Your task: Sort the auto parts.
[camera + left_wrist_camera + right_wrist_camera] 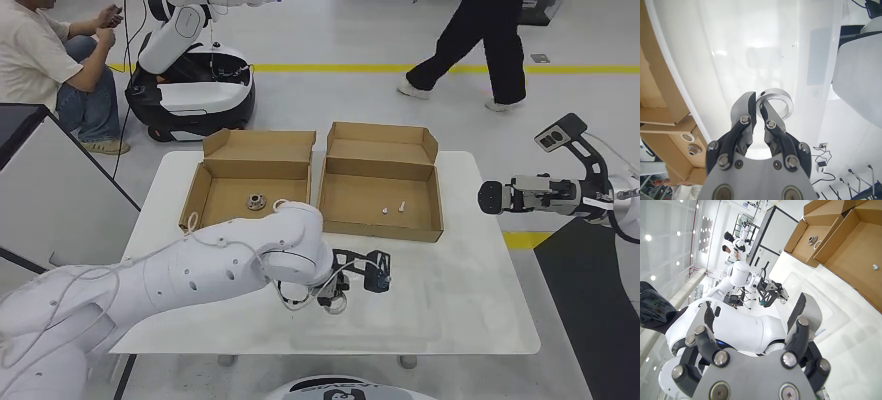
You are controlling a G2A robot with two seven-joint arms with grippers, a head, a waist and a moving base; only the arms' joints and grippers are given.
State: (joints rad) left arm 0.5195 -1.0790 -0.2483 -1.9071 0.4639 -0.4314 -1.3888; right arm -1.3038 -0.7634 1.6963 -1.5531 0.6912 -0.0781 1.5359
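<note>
Left pincer (758,111) pinches a silver metal ring (789,108) over the white counter (470,300); right pincer (755,302) is spread. Next, probably: carry it to the left brown cardboard box (225,200).

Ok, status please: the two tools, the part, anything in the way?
Left tool shut on metal ring, near table's front edge. Right tool open, empty, off to the side. Nothing seen between ring and boxes.

Bright, even overhead lighting; round ceiling lamps (648,237) are seen in the right wrist view. Heavy glare and washed reflections are thrown off the white surface (757,47). Highlights are caught on the metal ring (775,92). Soft shadows are held inside the cardboard boxes (250,185). Straight edges are bowed by wide-angle distortion in both wrist views.
</note>
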